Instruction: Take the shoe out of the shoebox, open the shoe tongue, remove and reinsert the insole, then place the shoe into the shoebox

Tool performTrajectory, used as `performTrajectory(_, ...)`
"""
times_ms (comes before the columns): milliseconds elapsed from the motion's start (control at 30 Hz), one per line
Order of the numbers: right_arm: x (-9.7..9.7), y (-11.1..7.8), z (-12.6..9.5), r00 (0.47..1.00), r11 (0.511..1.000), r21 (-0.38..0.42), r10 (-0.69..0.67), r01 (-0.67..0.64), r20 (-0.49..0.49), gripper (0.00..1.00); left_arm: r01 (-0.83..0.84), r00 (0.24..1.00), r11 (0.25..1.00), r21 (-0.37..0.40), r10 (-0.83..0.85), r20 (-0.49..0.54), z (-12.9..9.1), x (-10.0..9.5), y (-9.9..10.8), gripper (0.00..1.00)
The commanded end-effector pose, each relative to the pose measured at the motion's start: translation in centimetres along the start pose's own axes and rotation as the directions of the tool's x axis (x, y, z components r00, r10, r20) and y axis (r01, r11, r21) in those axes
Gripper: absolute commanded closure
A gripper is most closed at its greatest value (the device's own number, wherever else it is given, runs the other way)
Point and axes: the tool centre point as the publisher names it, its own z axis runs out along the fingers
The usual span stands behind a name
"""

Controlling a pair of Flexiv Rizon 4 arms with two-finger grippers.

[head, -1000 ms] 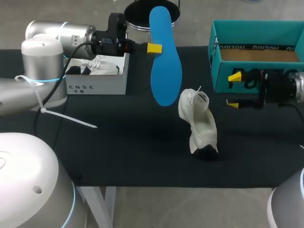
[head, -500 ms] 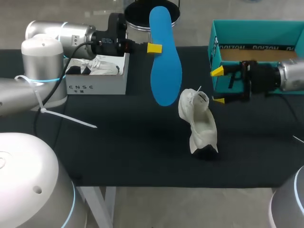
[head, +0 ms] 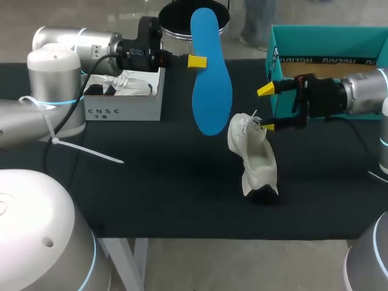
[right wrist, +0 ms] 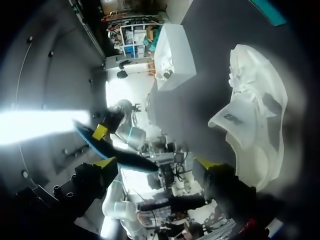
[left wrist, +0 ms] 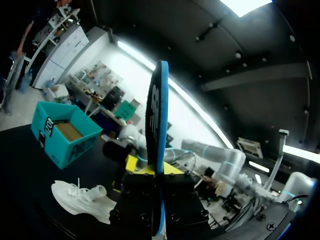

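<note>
Grippers as I am reading them from my station. Left gripper (head: 195, 61): its two fingers are pressing on the blue insole (head: 211, 79) from both sides, about a third of the way down one long edge. The insole is hanging upright in the air above the black table (head: 151, 194). In the left wrist view it is showing edge-on, rising straight out from between the fingers.

Right gripper (head: 267, 109): its yellow-tipped fingers are standing wide apart and gripping nothing, one above the other in the head view. The lower fingertip is sitting just beside the top of the white shoe (head: 254, 160); I am unable to tell whether it is touching. In the right wrist view the shoe is lying ahead of the gripper and off to one finger's side, not between the fingers.

Shoe: it is lying flat on the table, dark end towards the near edge and laces at the top. In the head view the insole's lower tip is showing just beside the shoe's top.

Teal shoebox (head: 276, 79): it is sitting open at the table's far right, behind the right gripper, with the shoe outside it and near its left wall.

White box (head: 124, 112): it is resting beneath the left arm (head: 79, 42), holding light and dark things that I am unable to identify.
</note>
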Motion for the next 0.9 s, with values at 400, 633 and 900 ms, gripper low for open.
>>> performTrajectory(400,0.5,-0.2,1.5,1.0,1.0,0.01,-0.015,0.016,-0.018,0.0,0.0,1.0,1.0,0.0,0.0,0.003,0.1,0.0,0.0,1.0)
performTrajectory(633,0.5,-0.2,1.5,1.0,1.0,0.01,-0.015,0.016,-0.018,0.0,0.0,1.0,1.0,0.0,0.0,0.003,0.1,0.0,0.0,1.0)
performTrajectory(900,0.5,-0.2,1.5,1.0,1.0,0.01,-0.015,0.016,-0.018,0.0,-0.552,0.822,0.827,-0.106,0.561,0.096,3.2,4.9,-0.6,1.0)
